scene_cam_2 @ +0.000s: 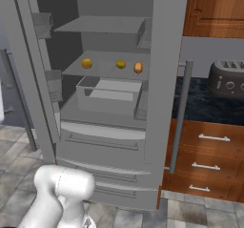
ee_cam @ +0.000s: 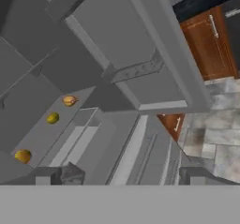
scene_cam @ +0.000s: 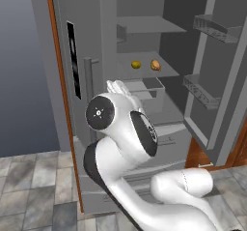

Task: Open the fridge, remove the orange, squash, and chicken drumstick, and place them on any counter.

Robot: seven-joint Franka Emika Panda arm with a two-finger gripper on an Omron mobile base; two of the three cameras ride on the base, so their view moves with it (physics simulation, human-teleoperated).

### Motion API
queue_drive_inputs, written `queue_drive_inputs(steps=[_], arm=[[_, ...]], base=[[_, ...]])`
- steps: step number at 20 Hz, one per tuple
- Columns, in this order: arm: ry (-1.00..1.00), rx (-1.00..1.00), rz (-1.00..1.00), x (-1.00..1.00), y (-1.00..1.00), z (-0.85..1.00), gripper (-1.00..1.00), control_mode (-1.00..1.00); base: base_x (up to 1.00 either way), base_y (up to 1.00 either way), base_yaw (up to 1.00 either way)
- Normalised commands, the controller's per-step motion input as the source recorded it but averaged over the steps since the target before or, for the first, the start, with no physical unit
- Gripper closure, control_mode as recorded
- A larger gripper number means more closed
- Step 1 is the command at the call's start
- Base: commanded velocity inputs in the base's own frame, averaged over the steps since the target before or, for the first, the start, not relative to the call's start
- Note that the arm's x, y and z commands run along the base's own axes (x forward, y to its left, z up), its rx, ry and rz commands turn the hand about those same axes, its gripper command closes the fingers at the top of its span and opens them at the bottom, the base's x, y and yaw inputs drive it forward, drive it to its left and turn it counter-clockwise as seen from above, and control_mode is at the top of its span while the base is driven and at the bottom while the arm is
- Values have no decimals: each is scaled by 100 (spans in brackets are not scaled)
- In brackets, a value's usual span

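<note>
Fridge [scene_cam_2: 114, 141] stands with both upper doors swung wide, grey interior exposed; the three wide drawers below are closed

Middle shelf [scene_cam_2: 102, 72] carries three small food pieces in a row, set apart from each other. In the right base view: orange [scene_cam_2: 86, 63] toward the shelf's left end, a small yellow-green piece (the squash [scene_cam_2: 121, 64], as best I can tell) near the middle, chicken drumstick [scene_cam_2: 138, 68] toward the right end, close to the shelf's front edge. None touching

Clear bin [scene_cam_2: 108, 96] sits directly under that shelf

Gripper [ee_cam: 125, 174] seen in the hand view, rolled hard to one side: fingers spread wide, nothing between them. The two dark tips sit low in the picture, well short of the shelf and its food

Counter [scene_cam_2: 209, 105], black stone, runs to the right of the fridge behind the open right door; a dark toaster [scene_cam_2: 228, 79] rests on it near the back. Wooden drawers [scene_cam_2: 207, 160] below the counter
</note>
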Motion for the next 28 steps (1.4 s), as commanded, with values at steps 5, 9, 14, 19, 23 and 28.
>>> queue_drive_inputs(steps=[5,9,14,19,23,28], arm=[[-16,3,39,-23,-73,9,-100,-100],[0,-6,37,14,-60,1,-100,-100],[10,1,35,54,-84,1,-100,-100],[13,0,13,44,-52,-14,-100,-100],[18,0,31,81,-39,-19,-100,-100],[21,0,39,71,-2,-8,-100,-100]], base=[[0,0,0],[0,0,0],[0,0,0],[0,0,0],[0,0,0],[0,0,0]])
